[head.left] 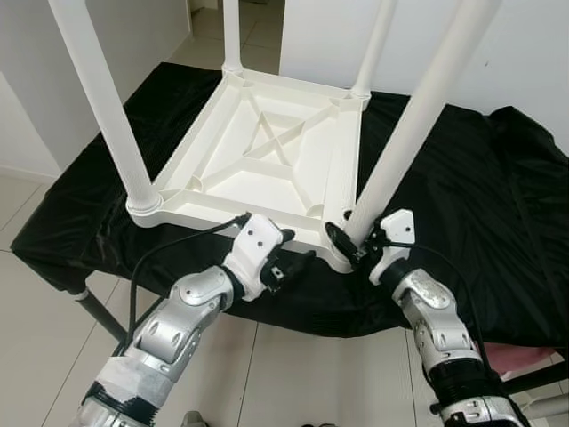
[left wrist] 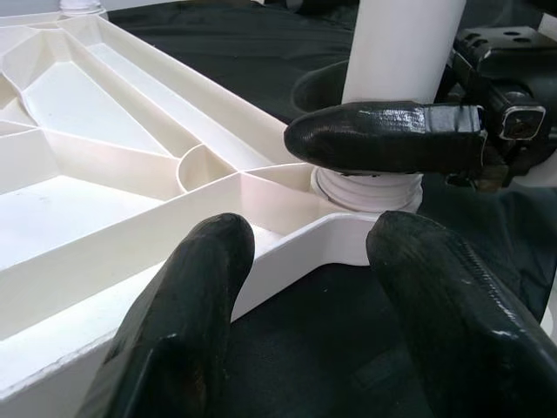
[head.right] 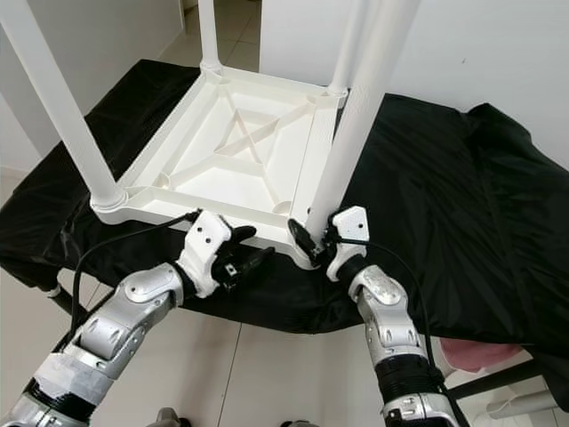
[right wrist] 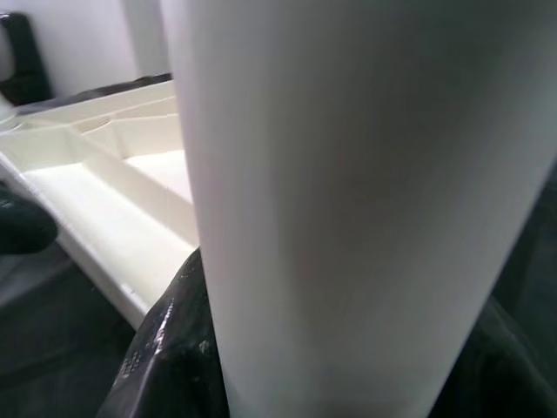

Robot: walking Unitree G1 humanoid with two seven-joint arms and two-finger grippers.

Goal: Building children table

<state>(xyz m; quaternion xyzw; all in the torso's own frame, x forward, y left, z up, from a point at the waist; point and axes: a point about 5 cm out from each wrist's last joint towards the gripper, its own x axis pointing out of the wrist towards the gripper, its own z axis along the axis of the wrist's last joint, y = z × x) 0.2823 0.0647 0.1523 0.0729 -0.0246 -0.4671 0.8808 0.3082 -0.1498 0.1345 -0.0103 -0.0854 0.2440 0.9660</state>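
Tabletop (head.left: 267,151): white plastic, upside down on desk w/ black cloth (head.left: 462,178), ribs facing up.
Legs: four standing up from corners; far two (head.left: 233,36) and near-left one (head.left: 102,98) look seated.
Near-right leg (head.left: 418,116): base at near-right corner socket, leans slightly toward right; threaded collar shows at socket in left wrist view, so prob. not fully home.
Right pincer (head.left: 351,242): closed round base of near-right leg, fingers on either side of tube.
Left pincer (head.left: 298,264): fingers spread, holding nothing, just beside tabletop's near edge, close to same corner.
Step (my read): seating/tightening last leg.
How to do well: bring leg upright before turning, else thread may cross; grip low near collar; left pincer should press on tabletop edge so top doesn't spin or slide on cloth.
Risk: slippery cloth, tall legs, top could shift.
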